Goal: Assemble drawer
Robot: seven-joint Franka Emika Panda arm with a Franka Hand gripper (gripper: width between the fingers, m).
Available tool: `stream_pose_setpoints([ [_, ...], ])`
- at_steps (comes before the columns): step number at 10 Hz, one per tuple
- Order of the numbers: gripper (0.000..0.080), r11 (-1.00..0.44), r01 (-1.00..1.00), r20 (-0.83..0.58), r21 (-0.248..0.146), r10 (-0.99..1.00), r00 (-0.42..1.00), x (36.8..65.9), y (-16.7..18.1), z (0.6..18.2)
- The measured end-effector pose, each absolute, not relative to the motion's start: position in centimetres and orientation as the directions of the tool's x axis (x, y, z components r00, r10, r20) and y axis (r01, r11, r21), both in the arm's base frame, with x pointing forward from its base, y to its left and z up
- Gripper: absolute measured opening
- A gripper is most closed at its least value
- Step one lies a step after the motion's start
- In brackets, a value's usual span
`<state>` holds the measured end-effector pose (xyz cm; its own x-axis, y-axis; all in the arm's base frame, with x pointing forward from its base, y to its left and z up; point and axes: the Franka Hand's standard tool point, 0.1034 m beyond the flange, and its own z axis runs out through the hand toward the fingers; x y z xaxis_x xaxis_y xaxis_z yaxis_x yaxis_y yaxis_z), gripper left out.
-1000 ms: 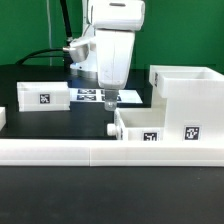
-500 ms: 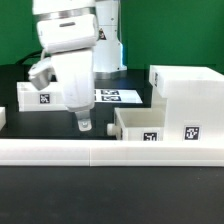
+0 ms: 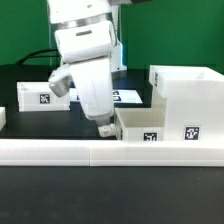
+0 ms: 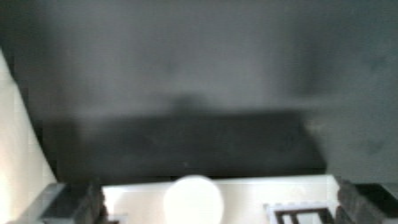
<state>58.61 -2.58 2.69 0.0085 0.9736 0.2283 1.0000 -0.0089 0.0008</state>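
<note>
Pincer (image 3: 105, 129) open, fingers (image 4: 71, 203) spread wide, low over the desk (image 3: 20, 85) — just beside the small drawer box (image 3: 150, 125), at its knob (image 4: 192, 192) end. Larger case (image 3: 190, 90) behind that box.

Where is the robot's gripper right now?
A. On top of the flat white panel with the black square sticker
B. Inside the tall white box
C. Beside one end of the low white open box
C: in the exterior view the gripper sits low, right by the end of the low white open box that is on the exterior view's left.
</note>
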Motion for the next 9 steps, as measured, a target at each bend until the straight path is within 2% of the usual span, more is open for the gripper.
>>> stream_pose_setpoints([
  [5, 0.065, -0.003, 1.0, 0.222, -0.004, 0.975, 0.004, 58.5, -2.4, 2.5],
  [9, 0.065, 0.029, 1.0, 0.232, 0.008, 0.972, -0.03, 59.3, -1.1, 2.4],
])
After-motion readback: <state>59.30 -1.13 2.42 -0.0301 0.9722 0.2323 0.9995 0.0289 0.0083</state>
